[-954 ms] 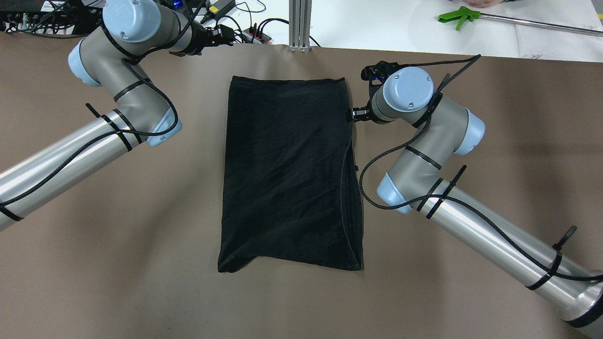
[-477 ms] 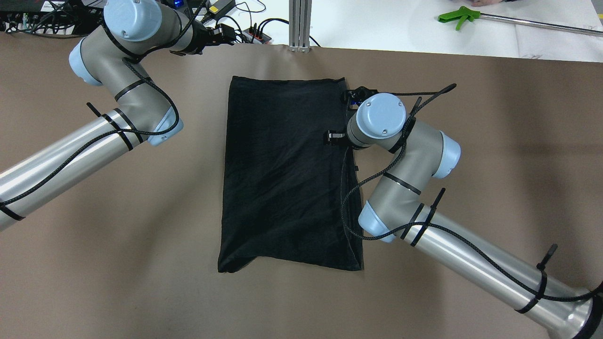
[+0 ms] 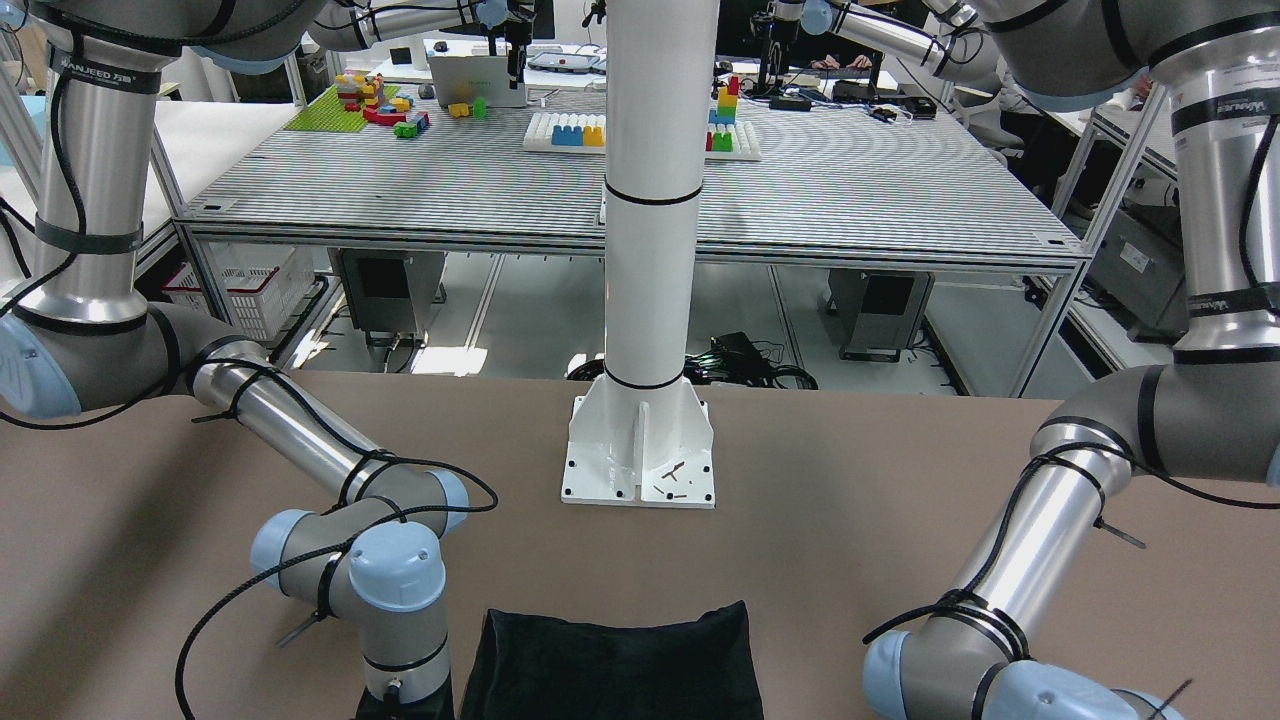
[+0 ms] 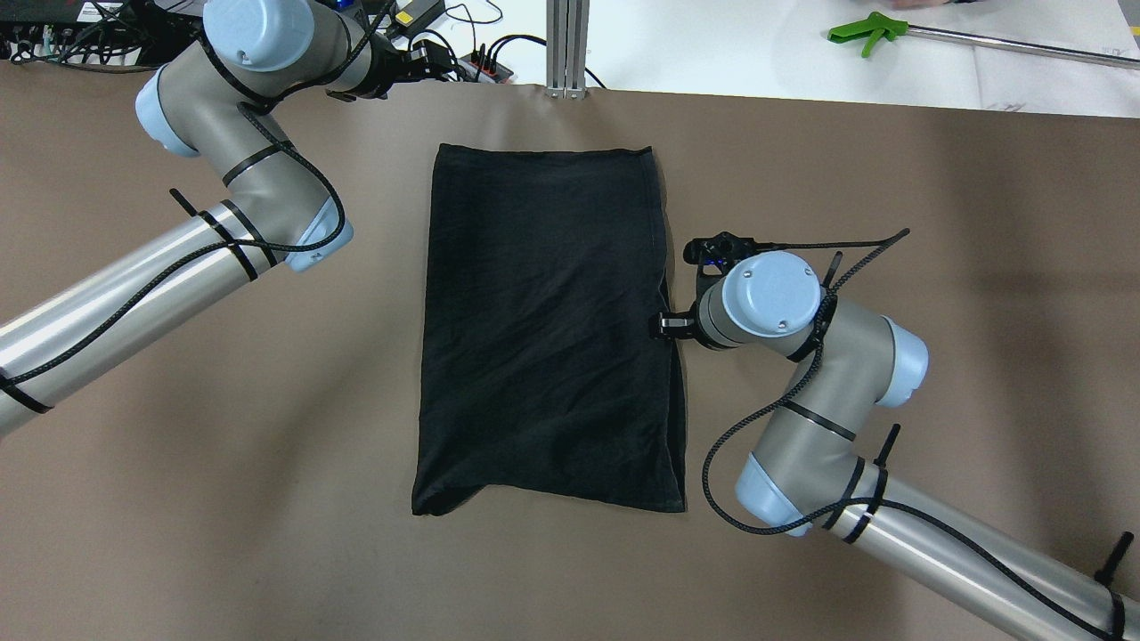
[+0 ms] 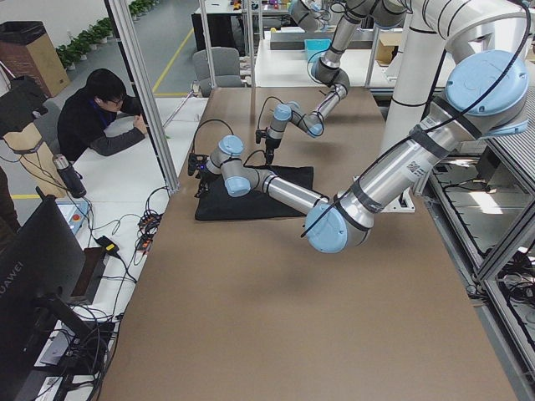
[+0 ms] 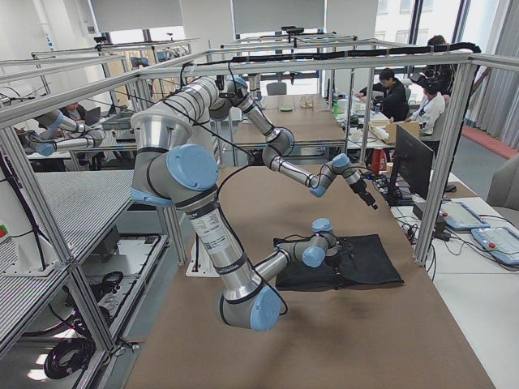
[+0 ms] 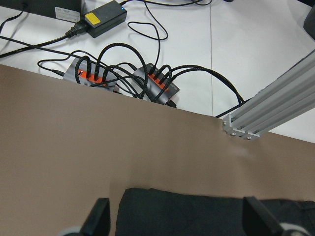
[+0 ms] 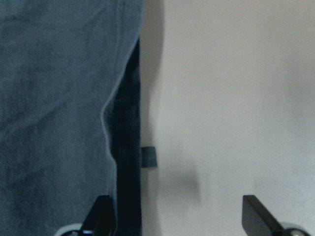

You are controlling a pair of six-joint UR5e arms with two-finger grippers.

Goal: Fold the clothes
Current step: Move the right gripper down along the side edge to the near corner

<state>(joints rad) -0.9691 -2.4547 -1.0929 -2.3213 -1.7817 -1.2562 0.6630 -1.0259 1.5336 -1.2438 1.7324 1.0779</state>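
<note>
The clothes, one black garment (image 4: 543, 329) folded into a tall rectangle, lie flat at mid-table, also seen as the garment (image 3: 610, 660) in the front view. My right gripper (image 4: 666, 325) hangs open at its right edge, about halfway along. In the right wrist view the right gripper (image 8: 179, 216) has one finger (image 8: 103, 216) over the layered hem (image 8: 125, 147) and the other over bare table. My left gripper (image 4: 435, 62) is open, beyond the far left corner; in its wrist view the left gripper (image 7: 177, 219) looks down on the garment's far edge (image 7: 206, 209).
Power strips and cables (image 7: 123, 78) and an aluminium post (image 4: 567, 49) sit just past the table's far edge. A green-handled tool (image 4: 868, 34) lies on the white bench. The white pillar's base (image 3: 640, 450) stands behind the garment. A person (image 5: 100, 117) sits beside the table.
My right gripper swung in over the garment, then drew back toward the robot to the middle of the right edge. The left arm shifted only slightly. The garment lies as before.
</note>
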